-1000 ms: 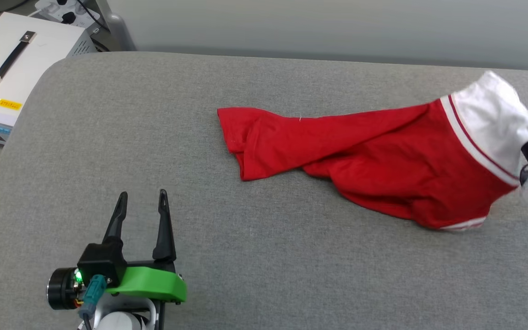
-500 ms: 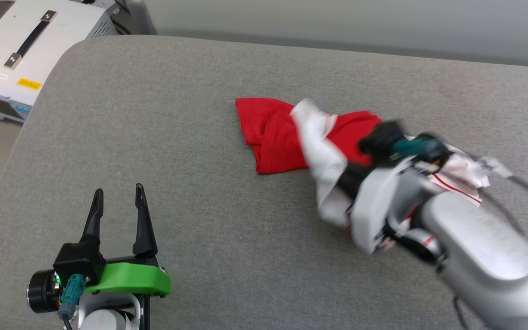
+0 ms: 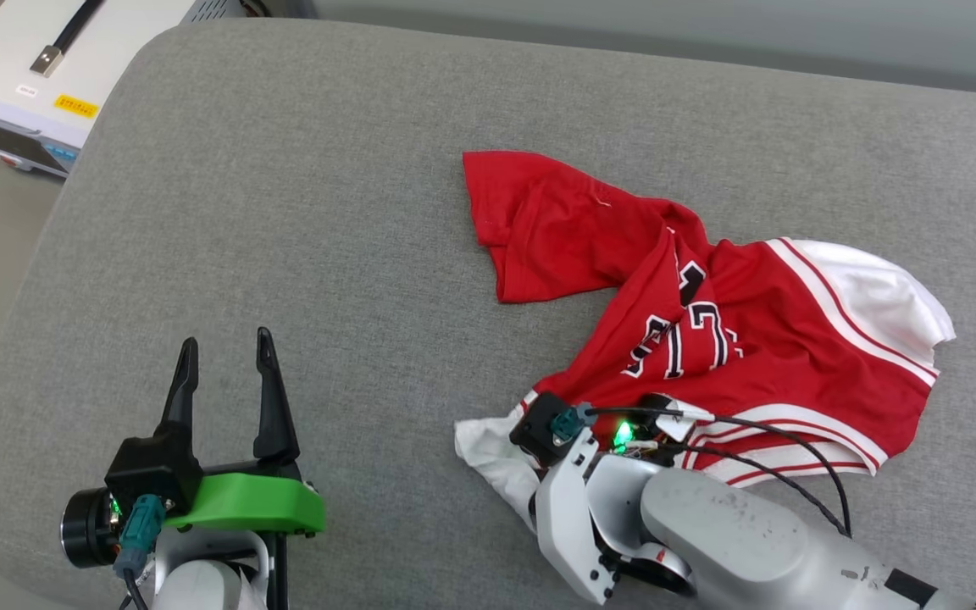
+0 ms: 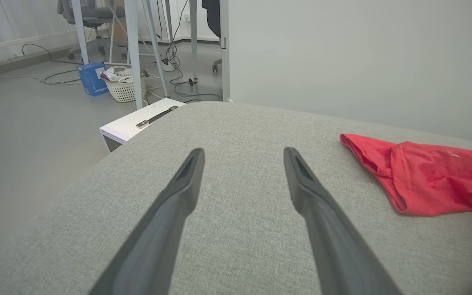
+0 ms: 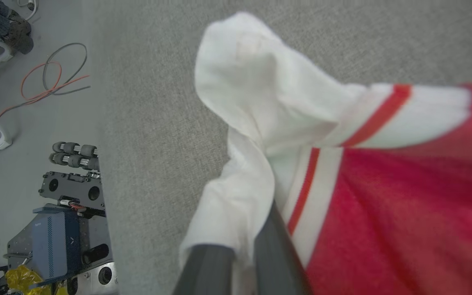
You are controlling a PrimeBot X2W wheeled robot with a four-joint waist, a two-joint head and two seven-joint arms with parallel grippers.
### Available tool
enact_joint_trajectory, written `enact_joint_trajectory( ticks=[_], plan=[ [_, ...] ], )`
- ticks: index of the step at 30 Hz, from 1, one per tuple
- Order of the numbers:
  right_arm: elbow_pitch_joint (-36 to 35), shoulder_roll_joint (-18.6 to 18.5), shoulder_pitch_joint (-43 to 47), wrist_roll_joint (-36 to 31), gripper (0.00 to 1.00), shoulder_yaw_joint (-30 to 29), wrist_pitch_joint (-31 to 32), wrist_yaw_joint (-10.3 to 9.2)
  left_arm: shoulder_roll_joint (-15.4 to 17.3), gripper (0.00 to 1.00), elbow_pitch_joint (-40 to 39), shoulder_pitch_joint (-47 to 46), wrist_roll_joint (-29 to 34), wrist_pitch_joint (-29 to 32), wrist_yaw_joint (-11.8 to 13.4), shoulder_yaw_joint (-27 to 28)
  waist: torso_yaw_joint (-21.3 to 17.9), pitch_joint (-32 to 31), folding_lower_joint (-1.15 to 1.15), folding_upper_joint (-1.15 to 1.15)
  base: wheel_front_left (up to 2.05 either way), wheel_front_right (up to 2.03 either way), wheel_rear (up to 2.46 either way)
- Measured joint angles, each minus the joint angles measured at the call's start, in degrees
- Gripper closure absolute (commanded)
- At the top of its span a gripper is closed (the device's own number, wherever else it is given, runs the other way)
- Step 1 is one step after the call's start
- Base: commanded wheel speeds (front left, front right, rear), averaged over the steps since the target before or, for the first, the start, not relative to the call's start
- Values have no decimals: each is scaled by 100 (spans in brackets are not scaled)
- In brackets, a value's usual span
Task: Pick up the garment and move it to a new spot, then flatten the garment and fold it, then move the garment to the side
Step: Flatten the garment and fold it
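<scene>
Red Bulls jersey (image 3: 793, 339) lies crumpled on the grey bench (image 3: 285, 212). Its white sleeve (image 5: 252, 123) is pinched in the clenched fingers of our right gripper (image 5: 244, 233), probably for dragging it elsewhere. Our left gripper (image 3: 227, 339) hovers with fingers spread, the cloth off to their right.

bare grey cushion (image 3: 327, 212) around left claw (image 3: 226, 339); garment (image 3: 708, 322) heaped right; white case (image 3: 5, 76) beyond left edge.

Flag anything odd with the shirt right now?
The garment lies twisted and rumpled on the grey cushion, lettering creased, not flat. One white sleeve is bunched in the right gripper, shut on it. No tear or stain visible. The left gripper is open, clear of it.
</scene>
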Motion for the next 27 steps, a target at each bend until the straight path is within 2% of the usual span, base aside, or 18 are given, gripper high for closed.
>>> enact_joint_trajectory(
  ticks=[4, 5, 6, 9, 12, 18, 22, 25, 27],
  plan=[
    [156, 126, -62, 214, 100, 80, -568, 3, 0, 0, 42, 2, 0, 0, 29, 21, 1, -7, 0, 0, 0, 0, 0],
    [163, 125, -78, 213, 47, 98, -703, 2, 0, 0, 57, 5, 0, 0, 29, 32, -5, -27, 0, 0, 0, 0, 0],
    [144, 112, -92, 223, 0, 105, -867, 2, 0, 0, 78, 7, 1, 0, 27, 42, -14, -63, 0, 0, 0, 0, 0],
    [-56, -49, -129, 212, 0, 5, -1407, 0, 0, 0, 92, 25, 11, 0, 22, 79, -57, -199, 0, 0, 0, 0, 0],
    [-357, -349, -170, 160, 0, -350, -1833, 0, 0, 0, 85, 80, 35, 0, -9, 121, -118, -350, 0, 0, 0, 0, 0],
    [-1002, -1227, -165, -314, 0, -1647, -2180, 0, 0, 0, 15, 230, 146, 0, -59, 204, -321, -572, 0, 0, 0, 0, 0],
    [-1433, -1756, -158, -583, 0, -2554, -1915, 0, -1, 0, -51, 276, 186, 0, -64, 216, -450, -637, 0, 0, 0, 0, 0],
    [-1652, -2247, -154, -758, 0, -3094, -1276, 0, -1, 0, -99, 284, 197, 0, -64, 213, -530, -644, 0, 0, 0, 0, 0],
    [-1744, -2535, -140, -733, 0, -3199, -648, 0, -2, 0, -119, 285, 200, 0, -64, 201, -559, -628, 0, 0, 0, 0, 0]
  ],
)
